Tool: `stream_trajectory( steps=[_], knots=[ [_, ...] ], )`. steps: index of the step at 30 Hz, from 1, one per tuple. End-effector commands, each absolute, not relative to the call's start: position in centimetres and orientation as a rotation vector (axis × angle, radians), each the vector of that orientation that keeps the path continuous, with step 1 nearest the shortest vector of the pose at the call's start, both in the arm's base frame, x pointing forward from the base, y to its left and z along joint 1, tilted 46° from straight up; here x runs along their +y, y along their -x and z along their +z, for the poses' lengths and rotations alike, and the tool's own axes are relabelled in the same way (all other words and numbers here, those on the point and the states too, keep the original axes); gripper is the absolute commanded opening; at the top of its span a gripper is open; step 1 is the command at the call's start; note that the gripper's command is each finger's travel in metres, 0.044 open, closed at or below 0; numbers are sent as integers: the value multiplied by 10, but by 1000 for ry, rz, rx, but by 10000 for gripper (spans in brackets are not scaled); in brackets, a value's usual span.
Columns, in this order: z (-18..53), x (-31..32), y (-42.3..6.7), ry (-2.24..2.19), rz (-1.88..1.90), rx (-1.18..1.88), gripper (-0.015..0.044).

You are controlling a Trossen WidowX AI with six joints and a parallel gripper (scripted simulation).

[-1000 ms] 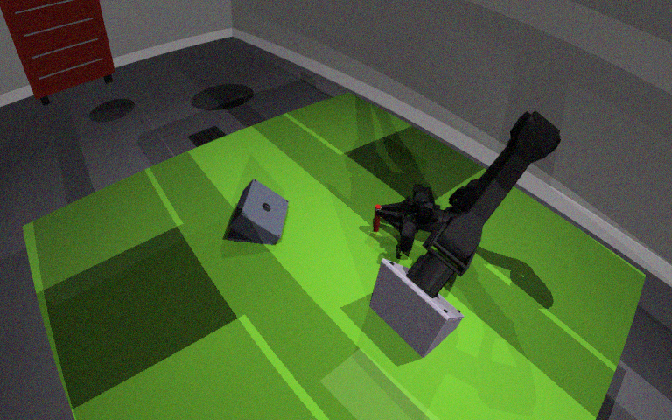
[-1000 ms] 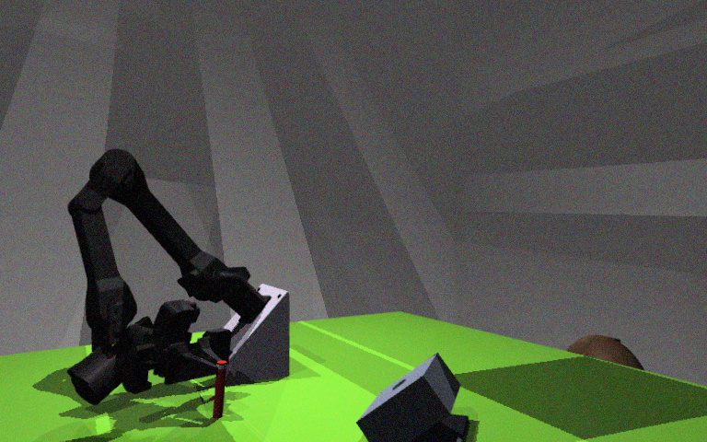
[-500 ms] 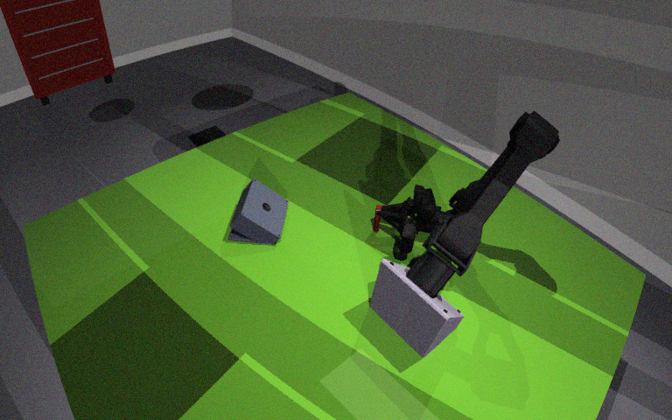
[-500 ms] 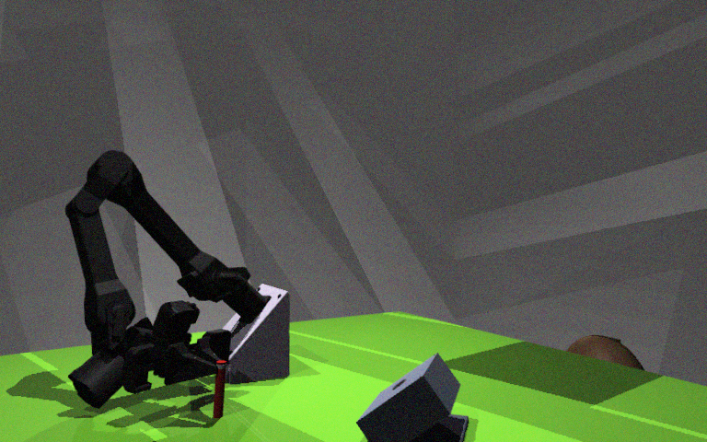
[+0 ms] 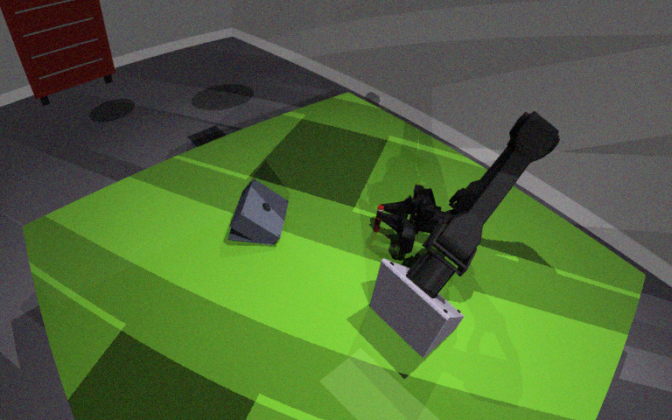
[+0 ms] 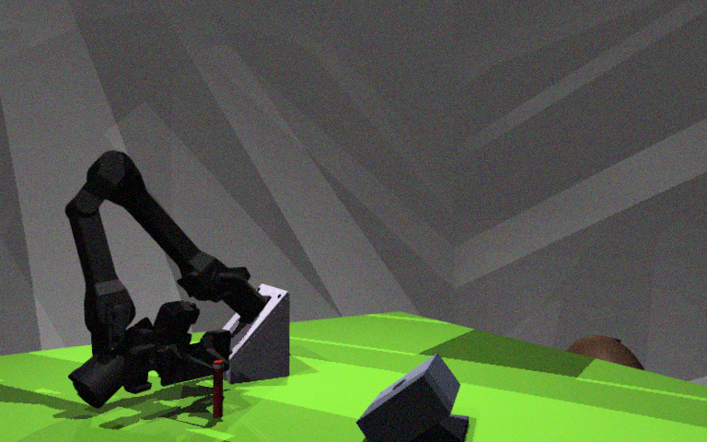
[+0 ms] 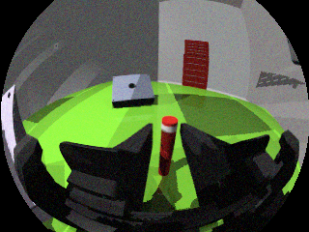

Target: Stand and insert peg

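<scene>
The red peg [image 5: 377, 223] [image 6: 217, 393] [image 7: 166, 145] stands upright on the green table [image 5: 173, 222], its white-banded end up and its plain end down. My gripper [image 5: 382, 210] [image 7: 166, 128] is open a little, with one finger on each side of the peg near its upper part. The wrist view shows a narrow gap between the peg and each finger. The grey sloped panel [image 5: 255, 213] [image 6: 411, 401] [image 7: 145, 89] stands apart from the peg. Its one hole [image 5: 266, 206] [image 6: 399, 384] [image 7: 131, 85] is empty.
The arm is mounted on a pale wedge-shaped base [image 5: 409, 317] [image 6: 265, 349] [image 7: 9, 121], close to the gripper. A red cabinet [image 5: 61, 46] [image 7: 195, 65] stands on the floor beyond the table. A brown rounded object [image 6: 604, 352] shows behind the table edge.
</scene>
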State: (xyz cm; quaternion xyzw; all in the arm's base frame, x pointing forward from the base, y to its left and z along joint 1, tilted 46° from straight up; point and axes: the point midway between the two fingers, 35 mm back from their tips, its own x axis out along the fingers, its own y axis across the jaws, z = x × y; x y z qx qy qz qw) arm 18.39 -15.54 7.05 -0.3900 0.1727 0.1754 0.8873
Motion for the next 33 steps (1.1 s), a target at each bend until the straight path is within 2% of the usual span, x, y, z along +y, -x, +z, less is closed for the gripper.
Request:
stream_trajectory(
  steps=[1,11,23,33],
  knots=[
    [71,-155,-184,810,365,360,130],
    [71,-155,-184,810,365,360,130],
    [71,-155,-184,810,365,360,440],
    [94,-139,-195,815,391,384,440]
  ],
)
